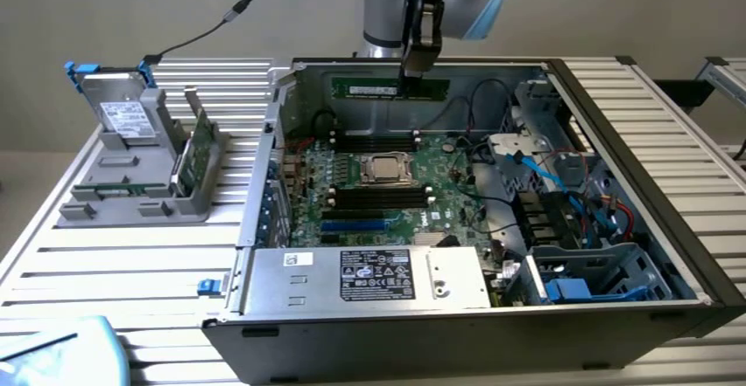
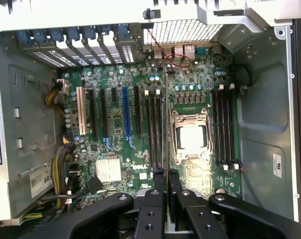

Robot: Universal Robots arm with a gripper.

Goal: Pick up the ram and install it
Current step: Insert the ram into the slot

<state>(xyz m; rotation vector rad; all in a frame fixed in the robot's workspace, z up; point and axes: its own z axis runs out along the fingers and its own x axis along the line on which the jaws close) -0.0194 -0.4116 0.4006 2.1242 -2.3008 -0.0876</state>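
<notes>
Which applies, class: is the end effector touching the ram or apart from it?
Touching. The exterior view shows the end effector closed on the upper edge of the ram.

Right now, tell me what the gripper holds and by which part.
The gripper holds the ram by its upper edge, toward the exterior view's right end.

The ram (image 1: 379,87) is green, the claw (image 2: 166,175) black, the motherboard (image 1: 446,161) green with a blue slot (image 2: 126,112).

Computer case (image 1: 466,347) open on top; free room lies over the motherboard (image 1: 449,189), where the gripper (image 1: 417,70) hangs gripping the ram (image 1: 379,87) near the far wall. Obstacles: power supply (image 1: 373,272) at the near side, cables (image 1: 571,185) and drive cage (image 1: 595,272) at the exterior view's right.
</notes>
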